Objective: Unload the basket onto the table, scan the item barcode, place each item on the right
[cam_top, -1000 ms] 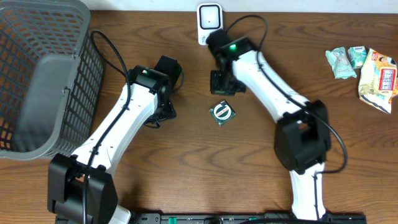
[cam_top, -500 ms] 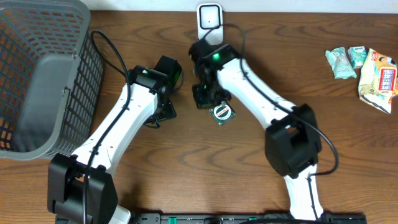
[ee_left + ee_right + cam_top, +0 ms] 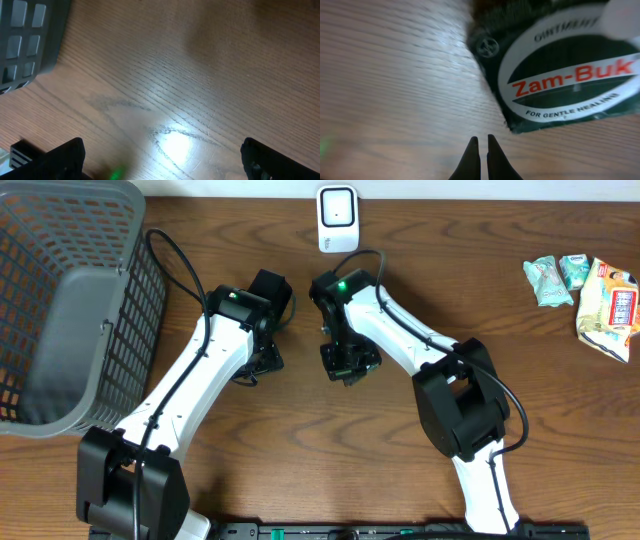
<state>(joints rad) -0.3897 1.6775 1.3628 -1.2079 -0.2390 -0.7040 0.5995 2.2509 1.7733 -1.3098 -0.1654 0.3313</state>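
Note:
The item, a dark green Zam-Buk box (image 3: 555, 65) with a white oval label, lies flat on the wooden table. In the right wrist view it fills the upper right. My right gripper (image 3: 483, 141) is shut, with nothing between its fingers, and its tips sit low over the bare wood just beside the box's near corner. From overhead the right gripper (image 3: 348, 363) covers the box almost wholly. My left gripper (image 3: 165, 165) hangs open over bare wood, left of the box, and holds nothing. No barcode shows.
A white scanner (image 3: 337, 218) stands at the table's back edge. A grey mesh basket (image 3: 60, 310) fills the far left, and its corner (image 3: 27, 40) shows in the left wrist view. Several snack packets (image 3: 590, 290) lie at the far right.
My right arm swung left and toward the front, bringing its shut gripper down over the box, which now lies beneath it. The left arm has not moved.

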